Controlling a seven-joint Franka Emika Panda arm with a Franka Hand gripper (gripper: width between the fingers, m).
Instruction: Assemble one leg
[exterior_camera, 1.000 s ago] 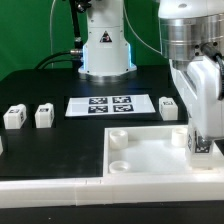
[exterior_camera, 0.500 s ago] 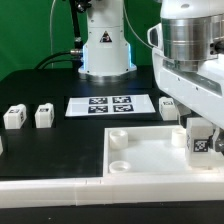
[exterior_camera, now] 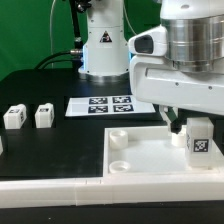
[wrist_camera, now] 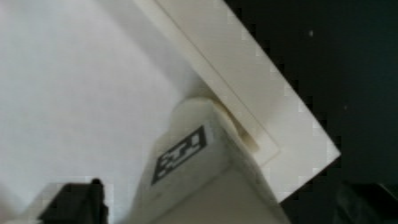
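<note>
A white leg [exterior_camera: 200,140] with a black-and-white tag on its face stands upright at the near right corner of the large white panel [exterior_camera: 150,158]. My gripper [exterior_camera: 183,118] hangs just above and beside it, open, holding nothing. In the wrist view the same leg [wrist_camera: 205,160] rises between my two dark fingers [wrist_camera: 71,205], with a gap on each side, next to the panel's raised rim [wrist_camera: 249,90]. Two more legs [exterior_camera: 14,117] [exterior_camera: 44,116] lie on the black table at the exterior view's left.
The marker board [exterior_camera: 105,105] lies behind the panel. The robot's base [exterior_camera: 105,50] stands at the back. Round sockets [exterior_camera: 118,139] [exterior_camera: 118,166] show at the panel's left corners. A white strip [exterior_camera: 60,195] runs along the table's front edge.
My jaws have opened and let go of the leg, which stays upright on the panel. The hand has turned in place.
</note>
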